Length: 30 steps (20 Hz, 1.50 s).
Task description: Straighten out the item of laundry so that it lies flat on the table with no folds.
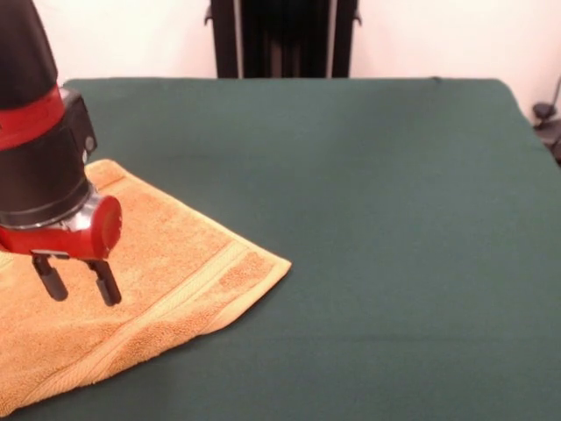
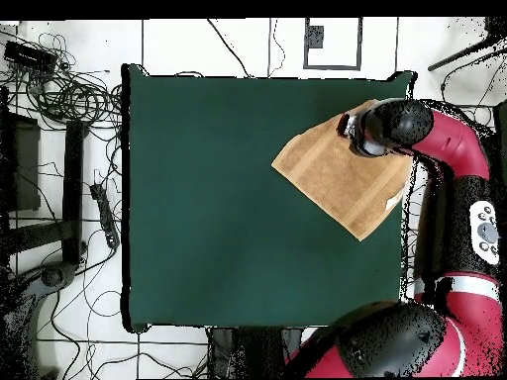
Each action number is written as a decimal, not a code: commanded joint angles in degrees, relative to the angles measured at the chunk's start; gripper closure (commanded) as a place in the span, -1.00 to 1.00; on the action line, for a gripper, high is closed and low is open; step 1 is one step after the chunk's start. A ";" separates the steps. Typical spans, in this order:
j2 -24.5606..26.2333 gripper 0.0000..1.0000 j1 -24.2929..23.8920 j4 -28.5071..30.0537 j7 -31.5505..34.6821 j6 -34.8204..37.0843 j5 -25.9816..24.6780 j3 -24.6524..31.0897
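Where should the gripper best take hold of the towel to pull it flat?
Probably the free corner by the ribbed band, coming straight down: that corner of the towel lies flat on open table, clear of the open gripper.

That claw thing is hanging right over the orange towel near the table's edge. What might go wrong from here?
Three things, likely:
1. The open pincer hovers over the towel near one of its edges, so closing there may bunch the cloth and make a new fold.
2. The towel sits close to the edge of the table; a drag outward might pull it over the side.
3. Pressing down too hard might snag the green table cover as well.
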 commanded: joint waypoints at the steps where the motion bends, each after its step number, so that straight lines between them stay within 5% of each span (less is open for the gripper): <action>1: 6.16 -1.00 2.04 1.70 -7.59 2.69 -1.54 0.94; 24: 7.79 -1.00 1.05 6.46 -8.36 -10.19 -4.08 1.54; 30: 2.12 -1.00 -1.15 17.43 -6.38 -18.91 -4.68 1.97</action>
